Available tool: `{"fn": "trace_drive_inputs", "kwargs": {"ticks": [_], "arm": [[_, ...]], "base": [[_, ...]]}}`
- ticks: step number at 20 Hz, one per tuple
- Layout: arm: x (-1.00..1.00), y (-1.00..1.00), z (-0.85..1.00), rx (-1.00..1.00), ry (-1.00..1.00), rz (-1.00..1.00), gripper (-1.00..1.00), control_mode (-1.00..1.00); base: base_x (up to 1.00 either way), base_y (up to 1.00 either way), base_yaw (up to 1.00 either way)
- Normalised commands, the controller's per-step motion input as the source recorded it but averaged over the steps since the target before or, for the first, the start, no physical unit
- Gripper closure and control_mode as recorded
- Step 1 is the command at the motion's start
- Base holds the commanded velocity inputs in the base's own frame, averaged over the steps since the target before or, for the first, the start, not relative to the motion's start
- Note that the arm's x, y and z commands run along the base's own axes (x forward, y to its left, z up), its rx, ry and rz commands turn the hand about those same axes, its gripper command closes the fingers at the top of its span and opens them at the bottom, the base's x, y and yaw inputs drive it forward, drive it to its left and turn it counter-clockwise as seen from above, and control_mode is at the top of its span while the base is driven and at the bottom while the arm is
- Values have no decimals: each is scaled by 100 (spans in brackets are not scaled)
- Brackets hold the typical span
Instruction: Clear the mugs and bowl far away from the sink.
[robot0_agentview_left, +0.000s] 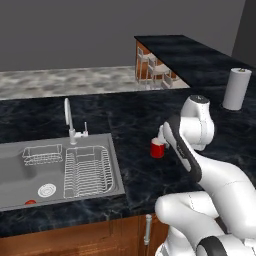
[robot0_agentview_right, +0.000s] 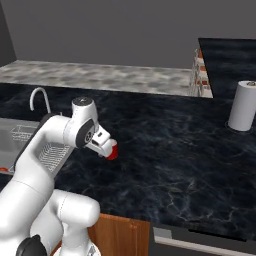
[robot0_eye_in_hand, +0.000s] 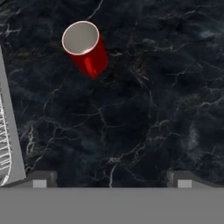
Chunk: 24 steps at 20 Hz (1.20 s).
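The red mug (robot0_eye_in_hand: 85, 48) is judged rigid, light and smooth (with a handle); its cylindrical wall should be gripped. The gripper (robot0_eye_in_hand: 111, 178) is held wide open, empty.

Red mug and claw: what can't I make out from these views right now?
- Red mug: in the left base view its right side is behind the arm; in the right base view the claw covers most of it.
- Claw: all but the fingertips cut off by the hand view's bottom edge.
- Sink: cut off by the left edge of both base views.
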Motion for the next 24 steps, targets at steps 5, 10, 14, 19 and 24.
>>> {"fn": "trace_drive_inputs", "kwargs": {"ticks": [5,10,14,19,24], "arm": [[12,0,-14,-7,1,4,-100,-100],[21,0,-29,-9,1,8,-100,-100],[28,0,-28,-5,0,10,-100,-100],[31,0,-14,0,0,9,-100,-100],[35,0,-7,0,0,6,-100,-100]], "base": [[0,0,0],[0,0,0],[0,0,0],[0,0,0],[0,0,0]]}}
